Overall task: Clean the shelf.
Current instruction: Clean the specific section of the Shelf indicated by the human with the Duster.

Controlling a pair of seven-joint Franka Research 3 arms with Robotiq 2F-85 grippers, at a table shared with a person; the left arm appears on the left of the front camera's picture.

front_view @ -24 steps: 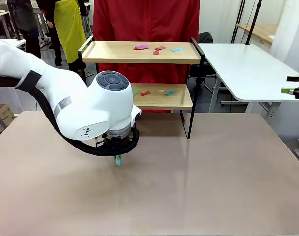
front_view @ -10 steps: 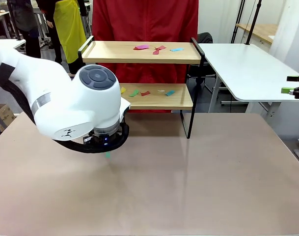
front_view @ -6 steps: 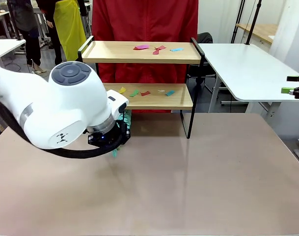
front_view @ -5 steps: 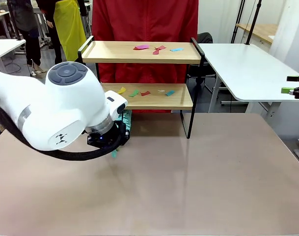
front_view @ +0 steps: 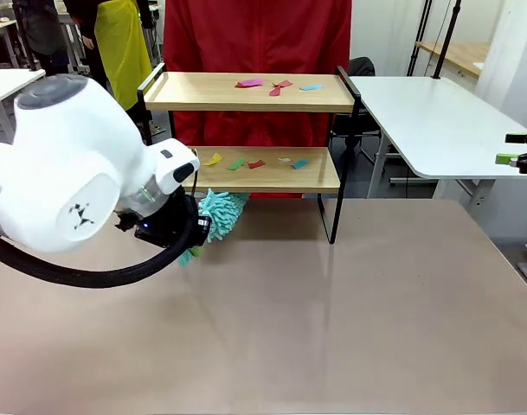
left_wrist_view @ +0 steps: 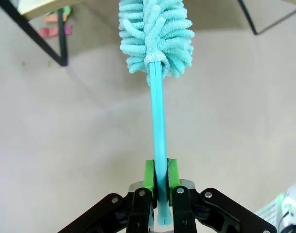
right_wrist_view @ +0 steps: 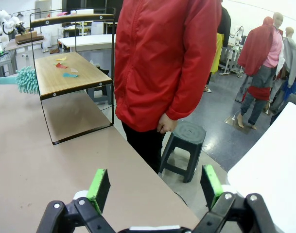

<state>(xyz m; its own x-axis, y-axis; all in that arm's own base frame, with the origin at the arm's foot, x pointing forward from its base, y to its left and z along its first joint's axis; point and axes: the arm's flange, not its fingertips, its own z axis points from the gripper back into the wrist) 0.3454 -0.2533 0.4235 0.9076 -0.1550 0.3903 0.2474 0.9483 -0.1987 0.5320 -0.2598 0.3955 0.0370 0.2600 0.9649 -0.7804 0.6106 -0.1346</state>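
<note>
Scraps of coloured paper [front_view: 250, 163] litter both boards of the black-framed wooden two-tier shelf [front_view: 194, 92] at the far edge of the brown table [front_view: 375, 303]. Left gripper [left_wrist_view: 160, 177] pinches the handle of a fluffy teal duster [left_wrist_view: 157, 34]; right gripper [right_wrist_view: 155, 188] gapes empty.

white side table [front_view: 436, 121] right | black stool [right_wrist_view: 185, 132] on grey floor [right_wrist_view: 220, 145] | tan worktable [front_view: 332, 328] | white wall [front_view: 380, 30] behind

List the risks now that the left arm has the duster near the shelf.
The left gripper pinches only the thin handle's end of the fluffy teal duster; pressing could twist it loose.
Its head is near the two-tier wooden shelf, whose black metal frame may snag it.
Sweeping could scatter the small coloured scraps onto the floor.
</note>
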